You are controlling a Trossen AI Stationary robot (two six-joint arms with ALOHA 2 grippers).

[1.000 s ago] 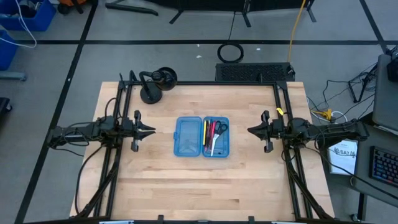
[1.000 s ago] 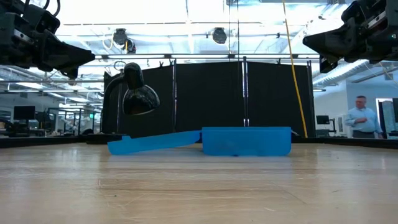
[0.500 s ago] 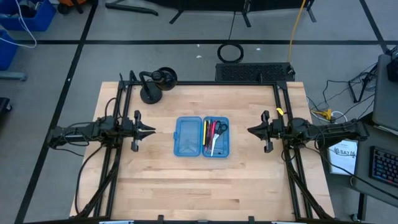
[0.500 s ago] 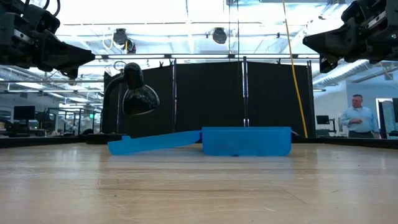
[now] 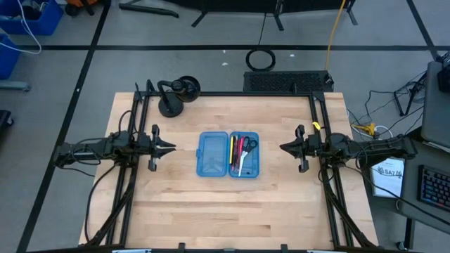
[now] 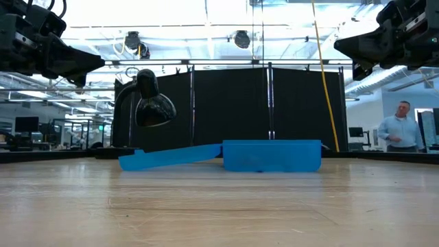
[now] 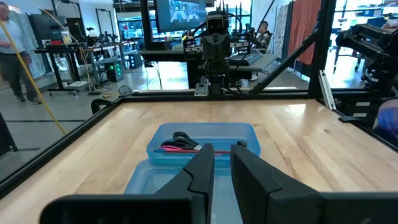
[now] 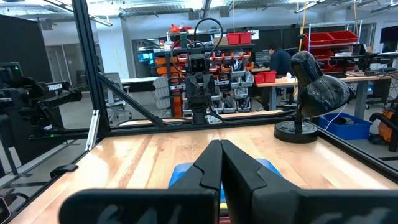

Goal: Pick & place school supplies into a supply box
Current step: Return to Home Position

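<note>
Bright, even light; glare fr ceiling lights [image 6: 206,14], low view; faint shadows.

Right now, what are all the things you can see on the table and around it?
Table: one, light wood, under everything.
Supply box: one, see-through blue, lying open in the middle of the table.
School supplies: several, mixed colours with yellow, red and black, inside the box's right half as seen from above.
Desk lamp: one, black, at the table's far left corner.
People: at least three, one in a light blue shirt, in the room around the table.
Left gripper: one, dark, raised above the table left of the box, fingers a little apart, holding nothing.
Right gripper: one, dark, raised right of the box, fingers shut, holding nothing.
</note>
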